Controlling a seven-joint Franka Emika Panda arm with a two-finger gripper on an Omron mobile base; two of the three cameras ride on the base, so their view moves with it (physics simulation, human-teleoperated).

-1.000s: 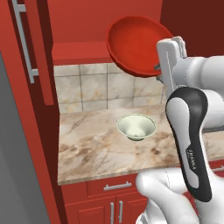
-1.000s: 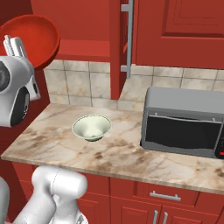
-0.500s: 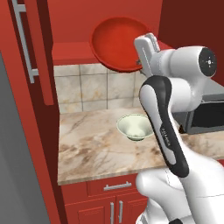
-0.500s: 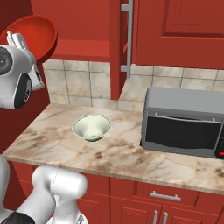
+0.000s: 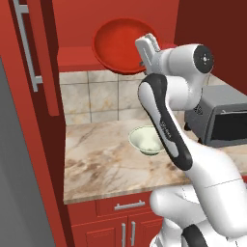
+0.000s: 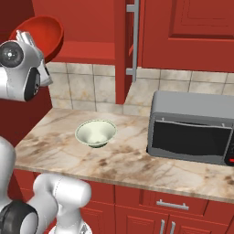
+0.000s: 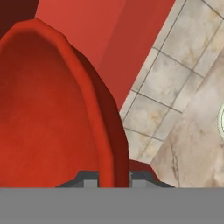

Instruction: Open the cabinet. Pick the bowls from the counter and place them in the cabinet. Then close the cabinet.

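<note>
On the left we see the open cabinet (image 5: 34, 58) door with its long silver handle. Next, up high by the cabinet's red shelf, our gripper (image 7: 113, 177) pinches the rim of the red bowl (image 5: 120, 46), one finger on each side. The bowl looks tipped on its side. Below it, the pale bowl (image 6: 95, 133) sits on the counter (image 6: 132, 160). Farther right stands a grey microwave (image 6: 194, 128).
</note>
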